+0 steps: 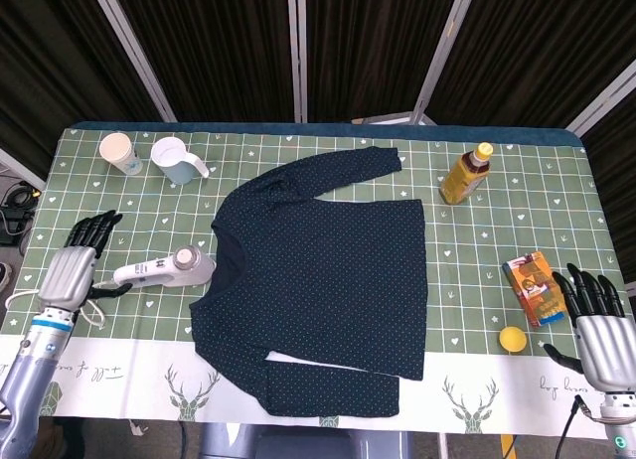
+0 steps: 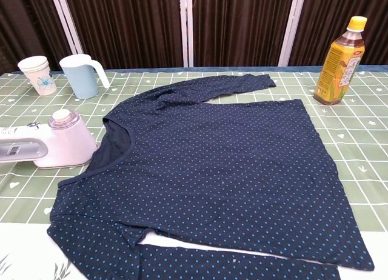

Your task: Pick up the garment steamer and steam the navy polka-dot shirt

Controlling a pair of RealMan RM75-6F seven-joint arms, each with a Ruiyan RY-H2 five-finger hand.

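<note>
1. Firstly, the left hand (image 1: 72,271) is seen with fingers spread, holding nothing, just beside the garment steamer (image 1: 164,269).
2. The steamer is resting flat on its base, touching the navy polka-dot shirt (image 1: 323,280).
3. The right hand (image 1: 599,330) is kept wide, near the table's (image 1: 556,196) corner.

Table (image 1: 477,280) has a green checked cloth; on it sit the polka-dot shirt (image 1: 323,280), steamer (image 1: 164,270), two cups (image 1: 117,153), bottle (image 1: 465,174), a snack box (image 1: 535,288) and a yellow ball (image 1: 511,339).

Head view steeply down over whole table (image 1: 328,146); chest view low, close, level; shared shirt (image 1: 323,280)
</note>
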